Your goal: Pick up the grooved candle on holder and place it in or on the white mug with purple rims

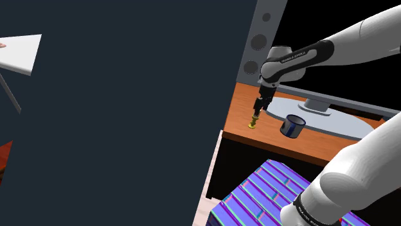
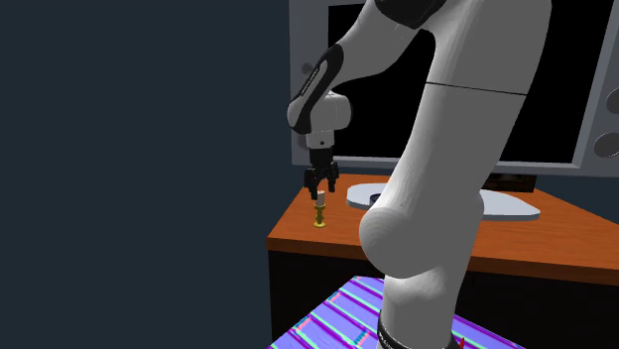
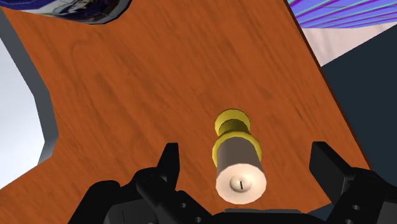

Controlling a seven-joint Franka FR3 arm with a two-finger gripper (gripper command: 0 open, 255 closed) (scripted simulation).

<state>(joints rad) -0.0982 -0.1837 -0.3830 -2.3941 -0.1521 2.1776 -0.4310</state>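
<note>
Reddish-brown wood with a visible grain makes the worktop [image 1: 243,103], and on it stands the small candle on a golden holder [image 1: 254,122]. The candle is a short cylinder, pale on top with a dark wick slot, and its holder has a golden collar and a round golden foot. It stands upright near the worktop's edge, right of centre in the shoulder view and near the centre of the second exterior view.

The black two-finger hand [image 1: 259,109] hangs straight over the candle and points down at it. In the wrist view the two fingers [image 3: 168,159] are spread wide, one on each side of the candle, and neither of them touches it. The candle's upper end lies between the fingertips, and its foot rests on the wood.

The white mug with purple rims stands to the right of the candle in the shoulder view, well apart from it, on the wood in front of a grey oval monitor base [image 1: 340,128]. It seems tilted a little. In the wrist view a part of the mug [image 3: 83,9] shows beyond the candle.

Behind the worktop, in the second exterior view, a monitor with a black screen [image 2: 556,99] stands on the grey base. A grey loudspeaker [image 1: 262,32] stands beside it. The purple striped stand [image 1: 263,192] of the white arm is at the lower right of the shoulder view.
</note>
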